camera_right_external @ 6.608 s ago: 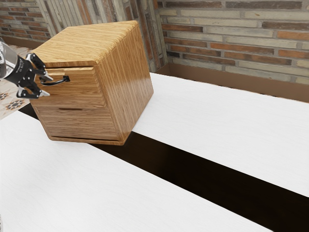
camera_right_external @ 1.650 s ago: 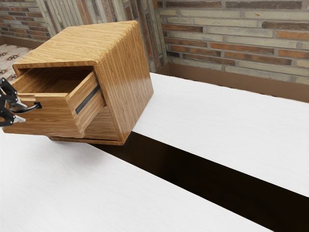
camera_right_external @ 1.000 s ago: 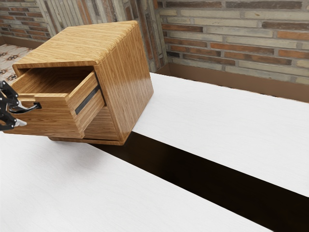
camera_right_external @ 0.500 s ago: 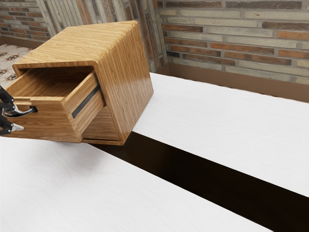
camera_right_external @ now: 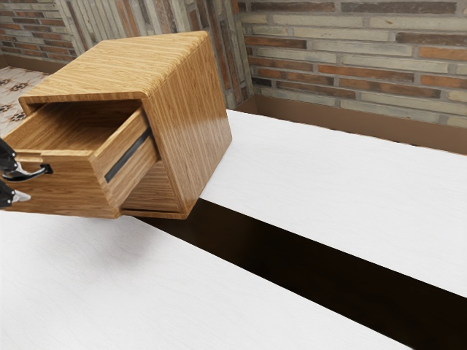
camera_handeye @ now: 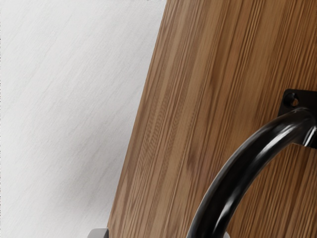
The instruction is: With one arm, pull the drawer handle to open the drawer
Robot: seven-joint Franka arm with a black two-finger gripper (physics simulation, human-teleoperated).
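**Drawer well out, claw at the handle**

The claw (camera_right_external: 9,177) sits at the exterior view's far left edge, level with the black handle (camera_right_external: 33,172), half cut off by the frame; the handle's bar runs right into it; whether it is clamped on the bar or merely hooked around it, I cannot tell from here.

In the wrist view the handle (camera_handeye: 247,168) arcs big and glossy just under the hand, its bracket (camera_handeye: 293,101) screwed to the drawer's wooden front (camera_handeye: 208,99); pale table (camera_handeye: 64,99) lies beyond the front's edge.

Outward now: the drawer (camera_right_external: 73,175), the upper one, stands well out of the cabinet (camera_right_external: 182,95); its inside shows bare wood, and the dark rail (camera_right_external: 128,154) along its side is exposed. The cabinet rests on the white table (camera_right_external: 328,175), turned at an angle to the dark gap between the two tabletops.

My read: this is the late pull, the opening as good as done; the drawer looks near the end of its travel. Next move, I judge, calls for a short straight draw along the rail line if any travel is left, no sideways drag that might twist the cabinet; then let go and back off from the handle.
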